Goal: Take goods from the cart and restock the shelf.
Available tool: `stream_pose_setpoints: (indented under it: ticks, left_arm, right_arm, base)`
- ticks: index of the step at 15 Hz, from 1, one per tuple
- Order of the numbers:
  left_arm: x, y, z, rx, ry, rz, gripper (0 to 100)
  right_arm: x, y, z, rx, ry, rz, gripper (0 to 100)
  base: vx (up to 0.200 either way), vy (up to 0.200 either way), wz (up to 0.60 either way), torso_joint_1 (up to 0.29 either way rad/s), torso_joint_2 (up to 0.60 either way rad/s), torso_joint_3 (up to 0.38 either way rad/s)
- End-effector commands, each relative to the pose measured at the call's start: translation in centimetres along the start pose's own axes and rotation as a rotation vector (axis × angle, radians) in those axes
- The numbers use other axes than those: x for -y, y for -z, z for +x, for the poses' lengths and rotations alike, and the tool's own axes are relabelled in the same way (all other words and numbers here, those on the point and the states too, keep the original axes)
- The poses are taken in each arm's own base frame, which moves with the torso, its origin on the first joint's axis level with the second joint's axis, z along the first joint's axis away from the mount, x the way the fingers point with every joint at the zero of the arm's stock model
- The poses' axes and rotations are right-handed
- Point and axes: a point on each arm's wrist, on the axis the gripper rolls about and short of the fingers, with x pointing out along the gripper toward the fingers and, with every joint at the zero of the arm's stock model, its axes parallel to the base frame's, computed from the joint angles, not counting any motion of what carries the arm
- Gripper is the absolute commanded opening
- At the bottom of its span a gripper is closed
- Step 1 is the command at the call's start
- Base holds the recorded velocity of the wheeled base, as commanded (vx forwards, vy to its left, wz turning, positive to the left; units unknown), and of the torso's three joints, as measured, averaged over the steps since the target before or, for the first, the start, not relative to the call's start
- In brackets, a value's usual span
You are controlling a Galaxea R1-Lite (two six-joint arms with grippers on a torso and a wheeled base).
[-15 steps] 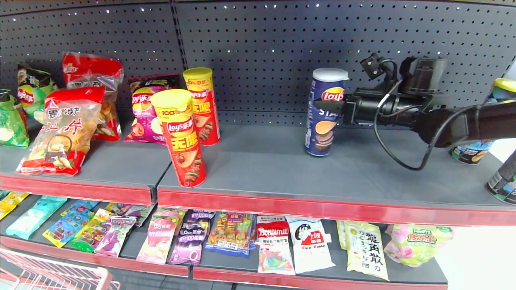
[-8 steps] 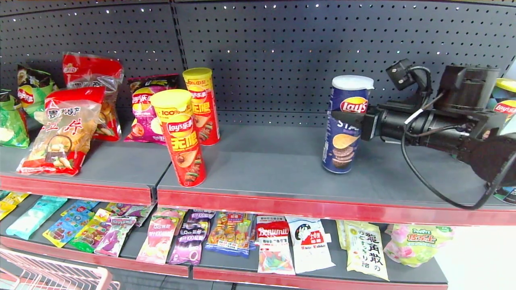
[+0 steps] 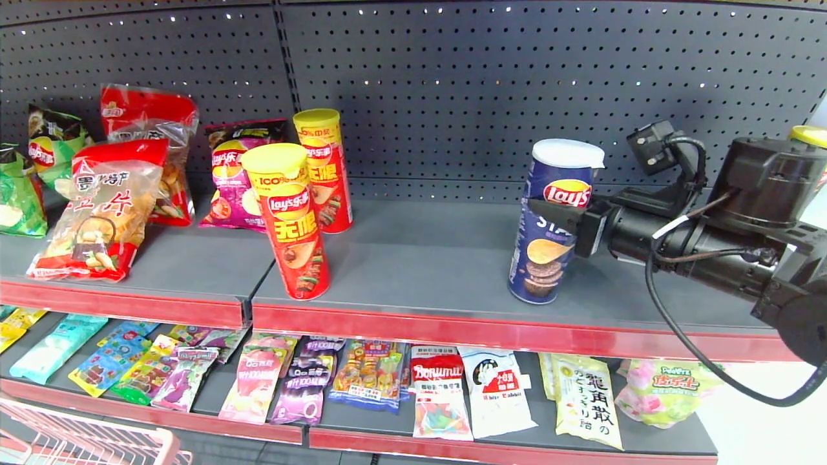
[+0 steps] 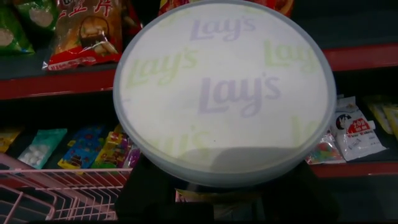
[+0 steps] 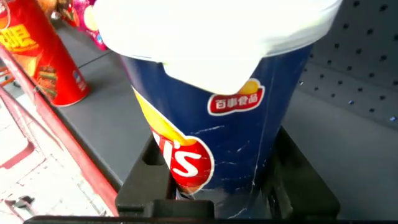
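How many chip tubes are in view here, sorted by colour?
Red tubes, yellow lids: 2
Blue tube, white lid: 1
Yellow-lidded tube at the right end of the shelf, body hidden: 1
White-lidded tube in the left wrist view, body hidden: 1
Total: 5

red cans (image 3: 289, 223): 2 | blue can (image 3: 549, 223): 1 | top-shelf bags (image 3: 103, 210): about 5
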Motion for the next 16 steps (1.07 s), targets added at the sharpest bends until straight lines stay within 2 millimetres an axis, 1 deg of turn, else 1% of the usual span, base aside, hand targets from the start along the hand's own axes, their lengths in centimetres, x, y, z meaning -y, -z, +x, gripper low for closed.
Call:
stream_pose_setpoints:
  ticks: [1,4,9,11,13,16]
  left_arm:
    - [0.0,0.0,0.0,0.002,0.001,0.000,0]
    - [0.0,0.0,0.0,0.000,0.001,0.000,0]
    - [0.0,-0.1,0.0,0.003,0.000,0.000,0]
    - [0.0,-0.1,0.0,0.003,0.000,0.000,0]
    - [0.0,0.0,0.0,0.005,0.000,0.000,0]
    - [0.0,-0.1,-0.1,0.006,0.000,0.000,0]
  right_arm:
    - [-0.4,0.1,-0.3,-0.002,0.005,0.000,0]
    - [-0.7,0.4,-0.6,-0.014,0.011,0.001,0]
    - [-1.3,0.3,-1.5,-0.014,0.059,-0.002,0]
    - [-1.4,0.7,-1.7,-0.026,0.057,-0.003,0]
    - [-1.9,0.4,-1.8,-0.017,0.043,-0.004,0]
    - [-2.1,0.6,-2.0,-0.023,0.039,-0.003,0]
  base:
    - [0.000,0.000,0.00,0.000,0.00,0.000]
    - [0.000,0.000,0.00,0.000,0.00,0.000]
    - [0.000,0.000,0.00,0.000,0.00,0.000]
    - [0.000,0.000,0.00,0.000,0.00,0.000]
    - [0.000,0.000,0.00,0.000,0.00,0.000]
    - [0.000,0.000,0.00,0.000,0.00,0.000]
